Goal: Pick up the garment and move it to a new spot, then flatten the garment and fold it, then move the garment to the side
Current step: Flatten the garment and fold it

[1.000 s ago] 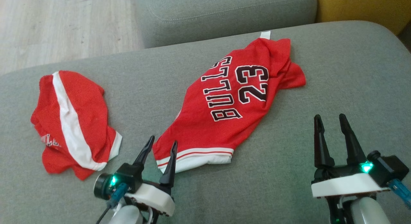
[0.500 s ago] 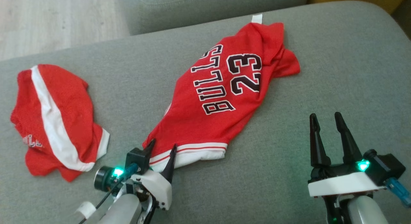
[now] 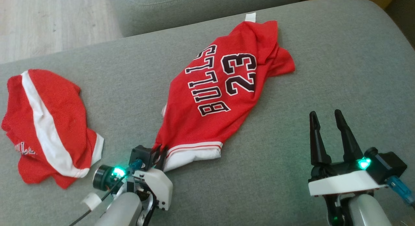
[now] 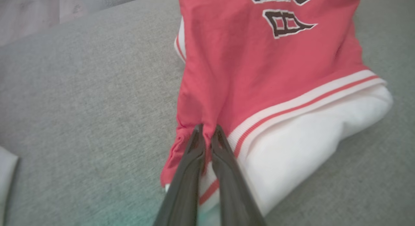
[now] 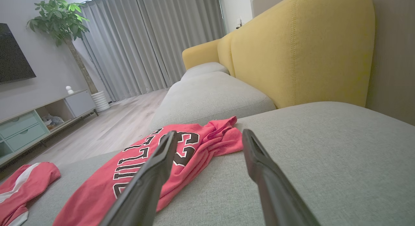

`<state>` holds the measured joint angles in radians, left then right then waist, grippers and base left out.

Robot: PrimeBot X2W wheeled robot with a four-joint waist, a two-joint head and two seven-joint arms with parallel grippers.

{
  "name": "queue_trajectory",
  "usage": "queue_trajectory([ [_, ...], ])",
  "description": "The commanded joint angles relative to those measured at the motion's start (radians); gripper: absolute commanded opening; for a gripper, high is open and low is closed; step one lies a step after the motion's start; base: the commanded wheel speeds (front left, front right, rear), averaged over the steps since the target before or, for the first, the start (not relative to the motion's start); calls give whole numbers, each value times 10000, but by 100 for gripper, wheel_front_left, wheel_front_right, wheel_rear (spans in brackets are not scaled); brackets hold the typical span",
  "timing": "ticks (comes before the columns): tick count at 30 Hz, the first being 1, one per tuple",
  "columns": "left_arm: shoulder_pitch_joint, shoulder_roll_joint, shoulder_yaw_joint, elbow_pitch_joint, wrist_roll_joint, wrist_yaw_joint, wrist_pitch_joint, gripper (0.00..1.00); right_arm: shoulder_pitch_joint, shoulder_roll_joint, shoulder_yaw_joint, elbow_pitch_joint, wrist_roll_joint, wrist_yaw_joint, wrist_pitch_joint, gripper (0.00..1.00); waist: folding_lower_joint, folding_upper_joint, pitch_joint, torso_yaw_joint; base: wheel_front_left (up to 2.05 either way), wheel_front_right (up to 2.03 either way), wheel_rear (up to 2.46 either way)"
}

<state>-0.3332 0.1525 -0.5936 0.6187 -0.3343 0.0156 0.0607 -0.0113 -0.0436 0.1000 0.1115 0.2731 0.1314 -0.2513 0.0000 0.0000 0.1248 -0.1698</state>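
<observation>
Because the left pincer [image 4: 207, 131] pinches just a thin bunch near the hem corner of the jersey [image 3: 214, 99] — right pincer [image 3: 323, 114] spread and idle — it may slip free on lifting.

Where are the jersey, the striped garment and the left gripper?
jersey [image 3: 207, 128]: head view, red cloth under lettering.
striped garment [image 3: 63, 112]: head view, red panel beside stripe.
left gripper [image 4: 208, 130]: left wrist view, between fingertips.

A home living room: grey sofa [image 5: 324, 148], curtains [image 5: 146, 41], television [image 5: 13, 57], potted plant [image 5: 61, 15]
</observation>
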Motion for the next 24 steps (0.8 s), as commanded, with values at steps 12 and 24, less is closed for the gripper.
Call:
queue_trajectory([
  [12, -2304, 575, 662, -1106, 357, -80, -1478, 0, -554, -66, 562, -246, 156, -7, -105, 100, 0, 0, -1, -388, 0, 0, 0],
  [24, -4201, 836, 776, 1384, -86, -890, -368, 100, -937, -66, 1071, -312, 349, -7, -105, 100, 0, 0, 314, -767, 0, 0, 0],
])
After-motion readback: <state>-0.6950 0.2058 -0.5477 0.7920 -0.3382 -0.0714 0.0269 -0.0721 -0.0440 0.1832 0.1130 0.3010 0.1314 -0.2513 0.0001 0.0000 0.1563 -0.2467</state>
